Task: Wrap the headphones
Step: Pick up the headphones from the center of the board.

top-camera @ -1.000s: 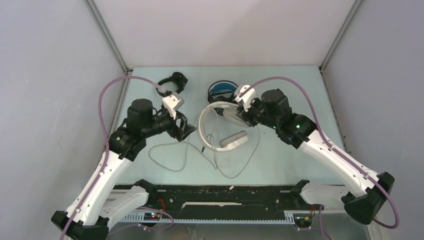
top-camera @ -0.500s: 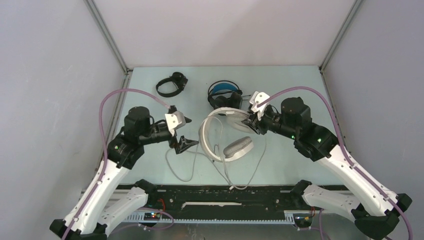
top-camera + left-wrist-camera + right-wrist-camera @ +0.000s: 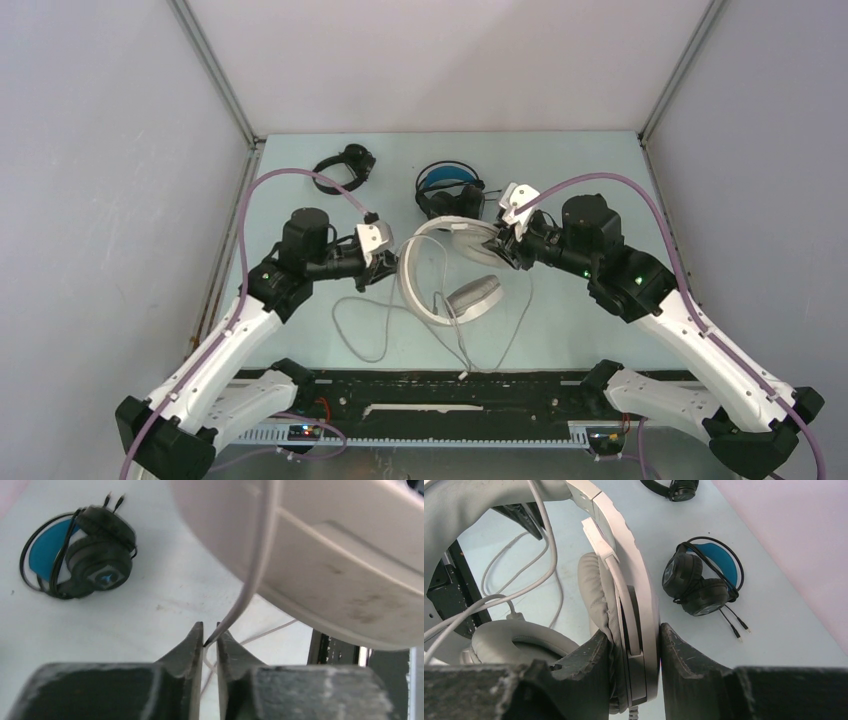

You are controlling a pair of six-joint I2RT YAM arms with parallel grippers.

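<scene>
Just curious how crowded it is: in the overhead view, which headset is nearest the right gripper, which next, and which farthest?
1. White over-ear headphones: held in the right gripper, at the centre.
2. Black headphones with blue headband: just beyond it, toward the back.
3. Small all-black headphones: far off at the back left.

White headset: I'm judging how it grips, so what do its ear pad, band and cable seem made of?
White headset: ear pad looks like soft matte leatherette, creased at its edge. Band looks like hard smooth plastic, faintly scuffed. Cable looks like matte rubbery sheath, bending freely.
</scene>
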